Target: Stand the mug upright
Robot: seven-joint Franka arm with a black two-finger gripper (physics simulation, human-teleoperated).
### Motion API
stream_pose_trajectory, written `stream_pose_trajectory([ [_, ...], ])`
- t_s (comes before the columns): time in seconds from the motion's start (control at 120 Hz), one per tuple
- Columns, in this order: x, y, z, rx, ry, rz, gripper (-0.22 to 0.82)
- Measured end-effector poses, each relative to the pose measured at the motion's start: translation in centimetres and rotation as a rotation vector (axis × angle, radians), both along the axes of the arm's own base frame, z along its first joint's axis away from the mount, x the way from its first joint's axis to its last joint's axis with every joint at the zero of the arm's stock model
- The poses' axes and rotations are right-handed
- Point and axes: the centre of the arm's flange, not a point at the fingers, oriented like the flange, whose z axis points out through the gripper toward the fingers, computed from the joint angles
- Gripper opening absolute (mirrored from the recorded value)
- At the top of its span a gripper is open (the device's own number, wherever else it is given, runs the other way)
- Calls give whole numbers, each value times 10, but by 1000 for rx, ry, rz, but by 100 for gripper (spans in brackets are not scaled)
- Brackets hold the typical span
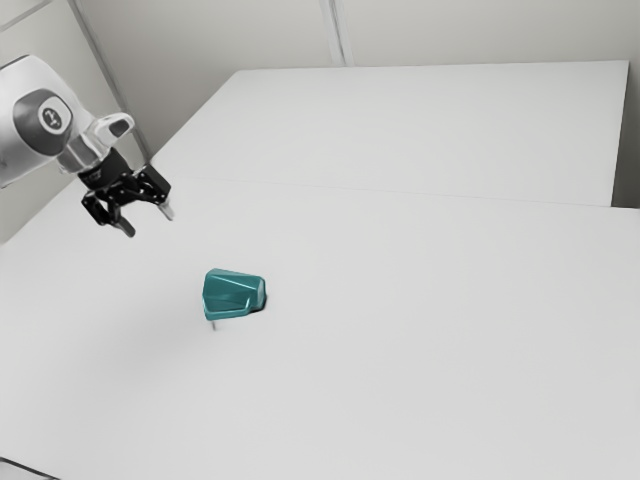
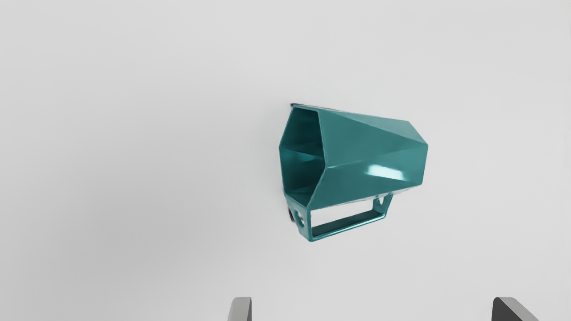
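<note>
Setting the mug (image 2: 374, 156) upright is what we have left to do: it lies on its side on the worktop (image 1: 400, 350), its open mouth (image 2: 302, 156) facing sideways and its handle (image 2: 349, 224) sticking out from its flank. By our judgement, we need to grasp it, turn it mouth up and release it standing. Our end effector (image 1: 148, 221) hangs above the worktop, well apart from the mug, its fingers (image 2: 242, 310) spread wide, holding and touching nothing.
</note>
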Motion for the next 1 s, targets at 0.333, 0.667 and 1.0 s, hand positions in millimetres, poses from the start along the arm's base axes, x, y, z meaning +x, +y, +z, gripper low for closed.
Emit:
stream_pose_trajectory([
  [0.333, -34, 20, -98, -214, -82, 174, 58],
  [0.667, -28, 39, -151, -293, -103, 178, 58],
  [1.0, -29, 34, -169, -420, -135, 126, 58],
])
